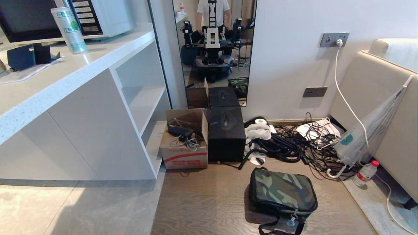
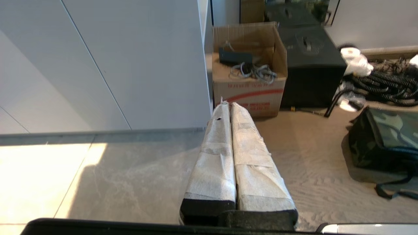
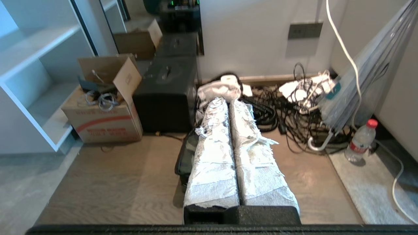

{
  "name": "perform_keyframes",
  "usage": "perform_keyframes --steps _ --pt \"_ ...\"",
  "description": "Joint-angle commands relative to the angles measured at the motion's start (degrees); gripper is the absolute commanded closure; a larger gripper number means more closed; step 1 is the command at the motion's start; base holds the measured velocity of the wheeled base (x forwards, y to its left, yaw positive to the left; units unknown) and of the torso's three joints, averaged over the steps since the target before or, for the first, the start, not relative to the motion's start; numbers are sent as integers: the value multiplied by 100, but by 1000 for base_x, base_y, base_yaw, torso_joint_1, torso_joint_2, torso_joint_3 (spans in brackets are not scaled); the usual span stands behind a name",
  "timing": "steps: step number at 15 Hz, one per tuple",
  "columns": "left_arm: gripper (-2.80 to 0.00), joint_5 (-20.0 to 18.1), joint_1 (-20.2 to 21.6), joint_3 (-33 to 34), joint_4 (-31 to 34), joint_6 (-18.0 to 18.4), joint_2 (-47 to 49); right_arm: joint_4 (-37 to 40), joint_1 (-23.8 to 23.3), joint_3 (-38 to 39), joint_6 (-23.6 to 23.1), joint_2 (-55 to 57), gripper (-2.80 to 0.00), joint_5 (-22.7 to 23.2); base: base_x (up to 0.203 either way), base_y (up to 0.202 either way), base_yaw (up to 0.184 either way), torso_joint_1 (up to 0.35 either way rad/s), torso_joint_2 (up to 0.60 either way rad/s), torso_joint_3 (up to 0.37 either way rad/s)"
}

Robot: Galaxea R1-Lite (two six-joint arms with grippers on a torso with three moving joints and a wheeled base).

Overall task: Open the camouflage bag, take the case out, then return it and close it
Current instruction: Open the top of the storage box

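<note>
Wooden floor [image 1: 202, 202] holds the camouflage bag [image 1: 282, 191], lying flat, zipped.

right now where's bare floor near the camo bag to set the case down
Bare wood floor lies left of the bag, bordered by the cardboard box and black box behind and the tiles further left. Right and behind the bag it is crowded: cables, umbrella, bottle.
</note>
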Motion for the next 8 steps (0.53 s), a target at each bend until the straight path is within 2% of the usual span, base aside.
perform_keyframes --steps 1,8 --pt "0 0 3 -1 0 -7 -2 -8 2 229 0 9 0 -1 0 0 0 6 -7 -199" --pt "0 0 3 -1 0 -27 -2 -8 -2 229 0 9 0 -1 0 0 0 3 3 -197"
